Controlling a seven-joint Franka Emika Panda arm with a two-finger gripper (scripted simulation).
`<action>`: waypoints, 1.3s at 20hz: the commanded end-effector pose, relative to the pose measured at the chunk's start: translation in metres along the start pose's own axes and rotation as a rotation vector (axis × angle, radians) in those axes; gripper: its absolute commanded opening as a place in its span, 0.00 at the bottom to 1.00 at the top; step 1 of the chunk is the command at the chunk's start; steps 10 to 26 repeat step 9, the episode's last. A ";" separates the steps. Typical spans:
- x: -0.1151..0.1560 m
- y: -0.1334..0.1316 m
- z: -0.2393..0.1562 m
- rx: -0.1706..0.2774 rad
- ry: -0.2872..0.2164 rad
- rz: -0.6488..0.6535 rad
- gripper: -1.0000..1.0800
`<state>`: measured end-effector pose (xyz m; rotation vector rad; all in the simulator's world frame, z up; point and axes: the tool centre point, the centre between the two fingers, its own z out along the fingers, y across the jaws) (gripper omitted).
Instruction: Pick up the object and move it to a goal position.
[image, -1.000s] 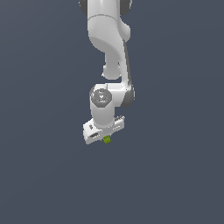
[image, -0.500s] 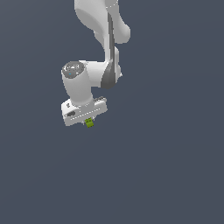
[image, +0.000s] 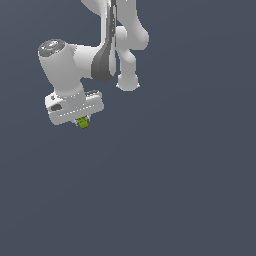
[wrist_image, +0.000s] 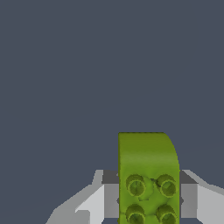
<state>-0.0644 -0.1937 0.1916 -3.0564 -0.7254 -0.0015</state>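
Note:
The object (image: 83, 122) is a tiny lime-green block that pokes out under the white gripper (image: 82, 121) at the exterior view's upper left. The gripper is shut on it and holds it up in the air. In the wrist view the object (wrist_image: 148, 175) fills the space between the two grey fingers (wrist_image: 109, 194), its round studs facing the camera and one corner rounded. The white arm (image: 112, 45) reaches down from the upper edge of the exterior view.
Only a flat dark grey-blue background (image: 175, 190) shows around and below the arm. No goal marker or other object is in view.
The arm has swung toward the exterior view's left and upward, carrying the green object with it. The grip has stayed shut on the object.

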 end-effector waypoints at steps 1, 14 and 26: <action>-0.013 0.008 -0.011 0.001 0.000 -0.001 0.00; -0.028 0.020 -0.024 0.000 -0.001 -0.002 0.00; -0.028 0.020 -0.024 0.000 -0.001 -0.002 0.00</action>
